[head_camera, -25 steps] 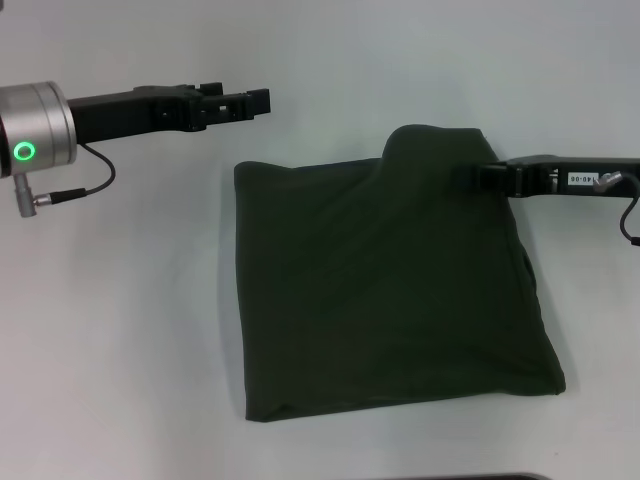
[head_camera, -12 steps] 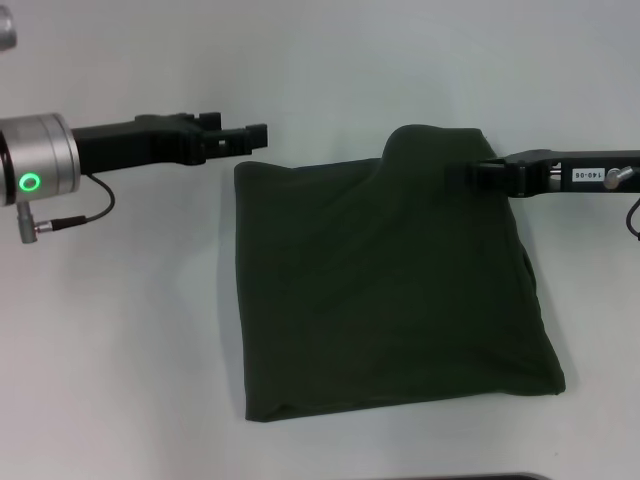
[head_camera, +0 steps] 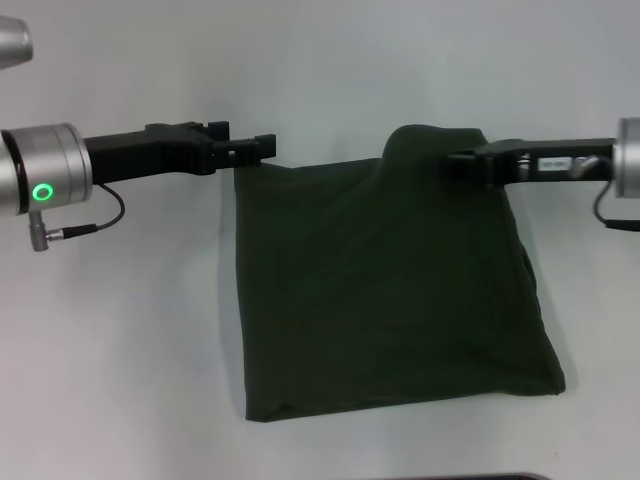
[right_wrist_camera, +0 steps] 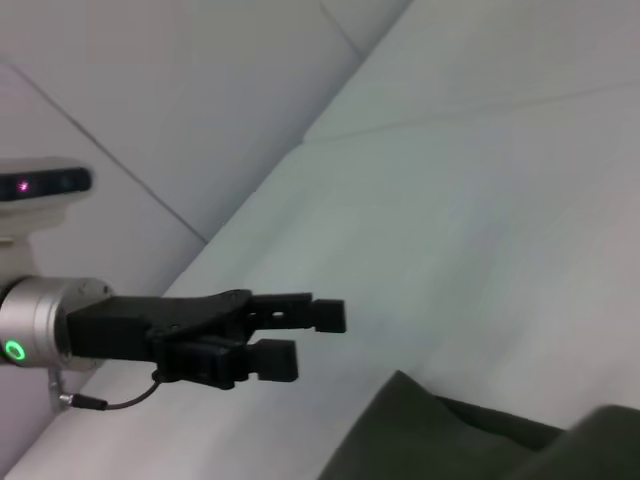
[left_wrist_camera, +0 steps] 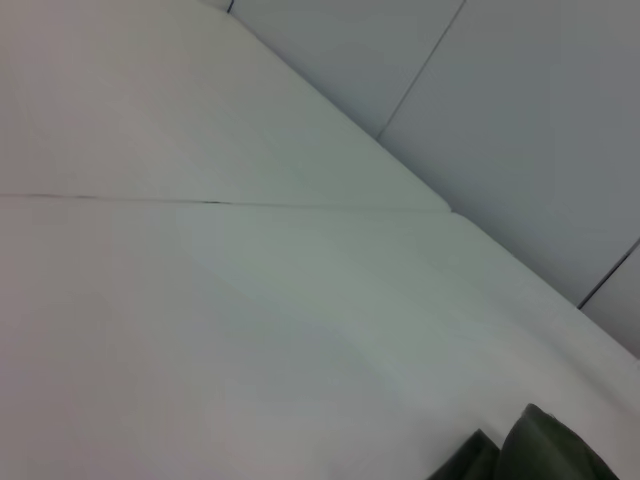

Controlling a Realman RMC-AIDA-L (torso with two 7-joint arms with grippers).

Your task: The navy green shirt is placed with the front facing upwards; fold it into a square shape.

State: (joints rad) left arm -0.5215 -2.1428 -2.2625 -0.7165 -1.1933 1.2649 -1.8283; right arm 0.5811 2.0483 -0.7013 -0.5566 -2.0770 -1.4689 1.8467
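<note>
Shirt (head_camera: 390, 290) folded on white table (head_camera: 120, 350); left gripper (head_camera: 266, 148) apart at corner; right gripper (head_camera: 458, 165) state unclear.

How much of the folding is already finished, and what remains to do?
Mostly done: the navy green shirt lies folded into a rough square, plain side up. In hand: left tool open at the far left corner, right tool over the raised far hump. Left: flattening that hump.

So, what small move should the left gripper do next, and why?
Probably lower the left gripper onto the far left corner of the navy green shirt and close. Its fingers look open beside that corner, not holding cloth, while the right gripper already sits at the raised far right edge.
</note>
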